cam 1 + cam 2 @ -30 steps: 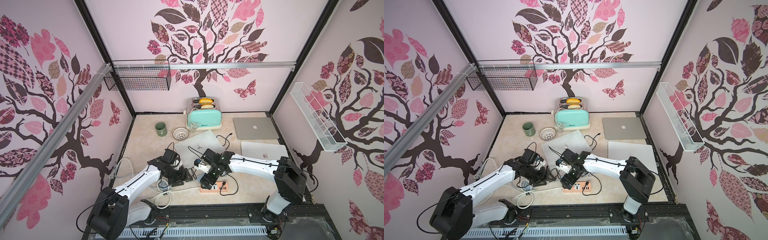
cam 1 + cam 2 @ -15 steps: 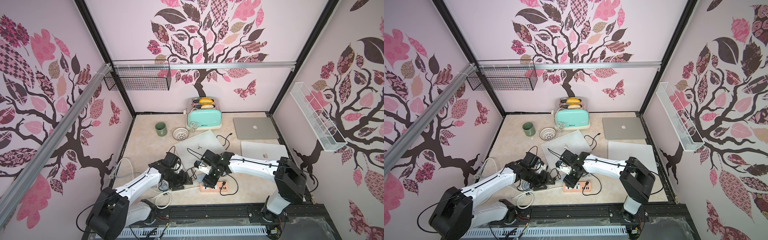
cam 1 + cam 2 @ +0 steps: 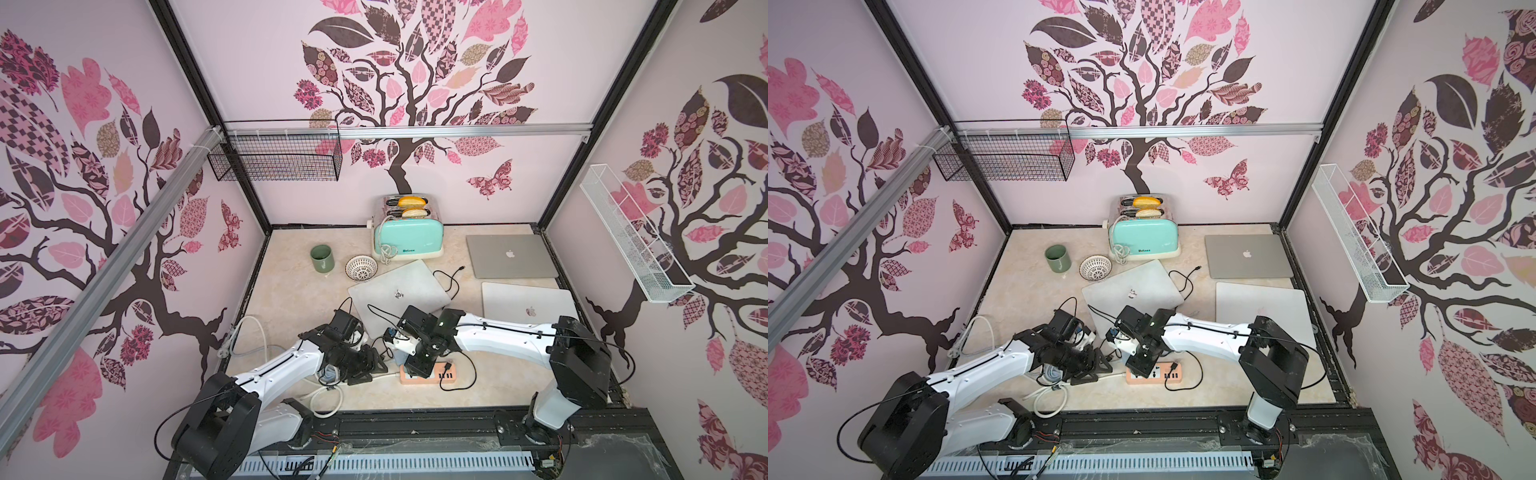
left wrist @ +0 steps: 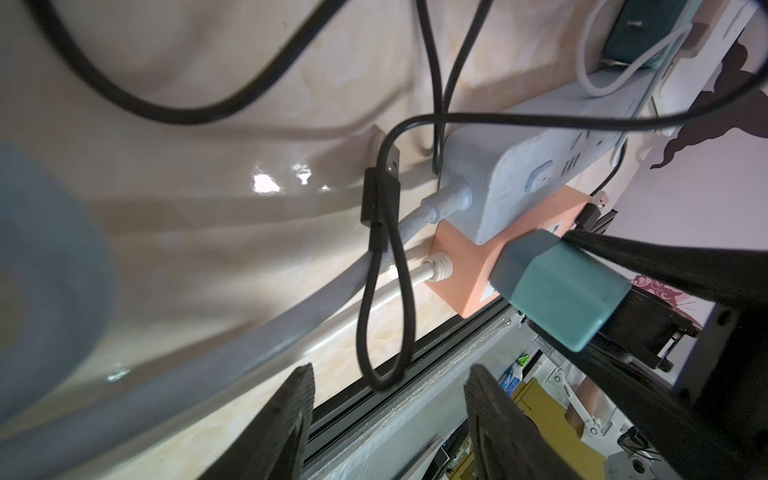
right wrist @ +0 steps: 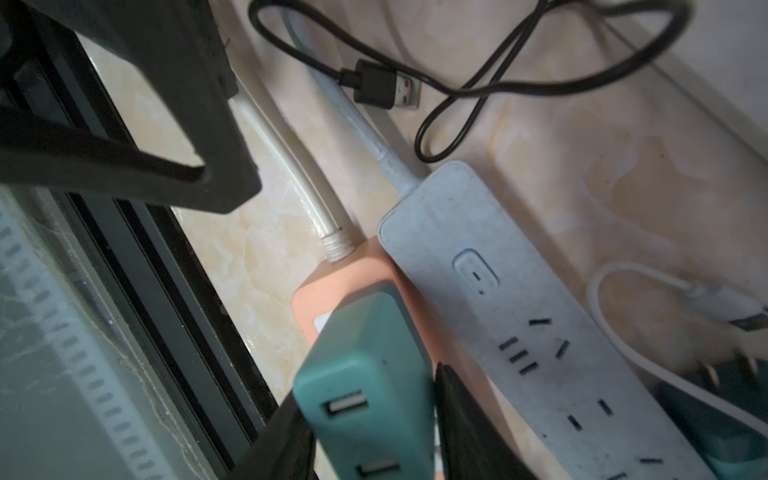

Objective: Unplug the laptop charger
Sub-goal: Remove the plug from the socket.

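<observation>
- Progress: unplugging is set up but not done, as I judge it. The teal block-shaped laptop charger [image 5: 365, 374] is still seated in the peach-orange plastic power strip [image 4: 461, 266], its body flush against the strip's face with no prongs showing.
- The charger sits at the cord end of that strip, near the front edge of the table. In a top view the strip [image 3: 436, 371] lies under the right arm's wrist.
- The right gripper [image 5: 372, 392] has its black fingers pressed against two opposite flanks of the charger. This looks like a clamp on the block, ready for a pull.
- The left gripper [image 4: 388, 374] hovers just off the strip's cord end with its jaws spread and nothing between them. It does not touch the strip, so nothing pins the strip down yet.
- What is left: drawing the charger straight out of its socket. The light strip will probably rise with it unless it is held.
- Touching the orange strip along one side is a pale grey plastic power strip [image 5: 498, 311] with empty sockets.
- A loose black USB cable [image 5: 382, 89] lies on the marbled tabletop [image 5: 623, 187] beside the two strips' cords, plugged into nothing.
</observation>
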{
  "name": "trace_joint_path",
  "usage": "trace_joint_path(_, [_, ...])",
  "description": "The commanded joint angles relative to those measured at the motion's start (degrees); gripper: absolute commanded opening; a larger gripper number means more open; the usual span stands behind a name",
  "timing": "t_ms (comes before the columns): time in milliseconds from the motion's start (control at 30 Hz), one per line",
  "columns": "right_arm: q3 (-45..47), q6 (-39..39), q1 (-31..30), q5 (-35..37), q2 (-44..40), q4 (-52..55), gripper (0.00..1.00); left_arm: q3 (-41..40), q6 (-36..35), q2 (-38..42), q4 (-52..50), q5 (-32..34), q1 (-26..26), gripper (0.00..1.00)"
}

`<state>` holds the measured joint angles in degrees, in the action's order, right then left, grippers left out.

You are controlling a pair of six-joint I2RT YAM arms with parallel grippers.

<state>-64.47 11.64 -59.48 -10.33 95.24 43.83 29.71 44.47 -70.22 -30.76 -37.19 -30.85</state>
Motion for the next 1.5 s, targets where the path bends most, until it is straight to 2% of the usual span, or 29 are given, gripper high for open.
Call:
trace_joint_path(0, [-1.91,-0.27,-0.45,0.71,-0.85,-1.56,0.41,-0.02,0.64,-0.6,4.42,-0.85,-0.35,0.61])
trace_joint_path(133, [-1.73,-0.81,-0.45,0.9,-1.15,-1.81,0.31,-0.8,1.19,-1.15,7.06,-1.3,-0.33,0.6])
trace_joint_path(433, [-1.36,-1.15,-0.54,4.81,-2.73,-2.61,0.29,-1.5,-0.04,-2.7,8.47,-1.57,-0.86,0.59])
trace_joint_path(633, [-0.83,-4.13,-0.55,5.44,-2.7,-4.96,0.23,-2.06,-0.61,-3.68,10.52,-1.86,-1.47,0.6])
trace_joint_path(833, [0.14,-7.31,-0.52,4.56,-3.13,-8.71,0.21,-2.23,-1.59,-4.31,11.37,-0.12,-1.8,0.63])
trace_joint_path(1167, [0.03,-6.44,-0.54,4.35,-2.74,-8.92,0.2,-0.98,-2.34,-4.07,11.41,1.37,-2.03,0.64])
trace_joint_path(1467, [-0.04,-6.8,-0.48,4.31,-3.43,-9.81,0.17,0.25,-2.5,-6.09,9.17,5.26,-2.17,0.64])
